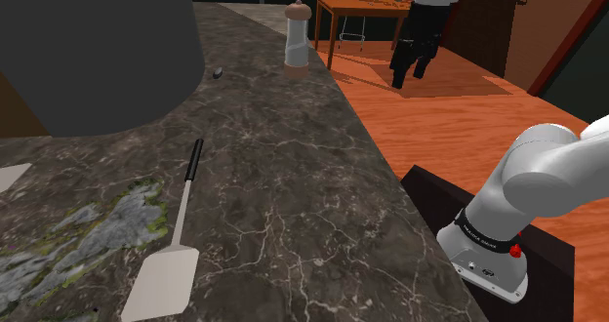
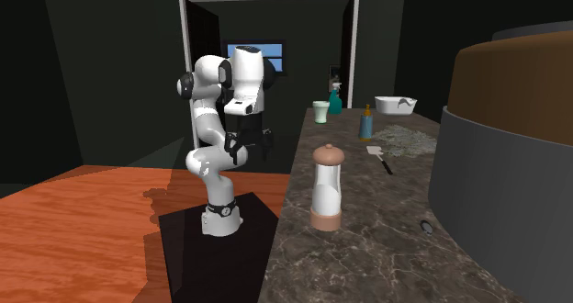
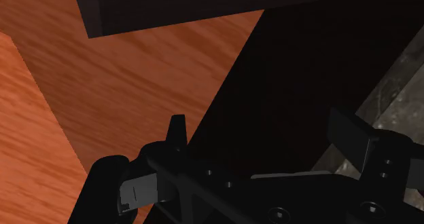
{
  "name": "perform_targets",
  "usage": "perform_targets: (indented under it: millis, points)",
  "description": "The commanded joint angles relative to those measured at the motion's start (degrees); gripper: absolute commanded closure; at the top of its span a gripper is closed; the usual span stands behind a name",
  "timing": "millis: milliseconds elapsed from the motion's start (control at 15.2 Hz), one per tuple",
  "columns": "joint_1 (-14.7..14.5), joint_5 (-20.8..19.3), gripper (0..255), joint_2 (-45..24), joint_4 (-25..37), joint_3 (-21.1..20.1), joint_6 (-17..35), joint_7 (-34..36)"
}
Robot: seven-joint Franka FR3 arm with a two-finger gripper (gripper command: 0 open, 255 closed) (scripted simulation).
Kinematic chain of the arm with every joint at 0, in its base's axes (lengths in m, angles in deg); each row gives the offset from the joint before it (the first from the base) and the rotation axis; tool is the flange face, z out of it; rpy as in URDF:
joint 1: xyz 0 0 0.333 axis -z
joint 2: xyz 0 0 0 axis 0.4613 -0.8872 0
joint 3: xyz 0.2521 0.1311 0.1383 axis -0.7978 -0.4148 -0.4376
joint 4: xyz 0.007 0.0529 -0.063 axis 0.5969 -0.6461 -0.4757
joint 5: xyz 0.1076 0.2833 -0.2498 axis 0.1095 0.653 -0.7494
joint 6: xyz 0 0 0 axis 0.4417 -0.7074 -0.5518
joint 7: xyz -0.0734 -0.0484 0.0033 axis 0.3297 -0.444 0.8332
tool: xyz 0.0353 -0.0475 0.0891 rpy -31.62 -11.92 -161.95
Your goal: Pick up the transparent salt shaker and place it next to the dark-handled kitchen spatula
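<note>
The marble table [image 1: 293,203] runs long beside the stand. The white arm [image 2: 209,117] stands folded above the wooden floor [image 3: 102,87], off the table's edge. Its hand [image 2: 250,151] hangs with fingers pointing down, spread wide and holding nothing. The spatula [image 1: 176,234] lies flat on the table, well away from the hand, with its dark handle aimed toward the shaker's end. The salt shaker [image 1: 298,37] stands upright near the table's edge, off to the hand's side and across that edge, far apart from the spatula. Its long axis is vertical, so the coming move likely needs the hand carried sideways over the table, then fingers brought either side of the clear body.
</note>
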Motion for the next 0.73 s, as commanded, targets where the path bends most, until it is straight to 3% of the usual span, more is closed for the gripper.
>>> perform_targets:
  millis: [0, 660]
  points:
    - [0.0, 0.0, 0, 0.0, 0.0, 0.0, 0.0, 0.0]
    - [1.2, -3.0, 0, -18.8, 19.9, -5.5, 3.5, 6.4]
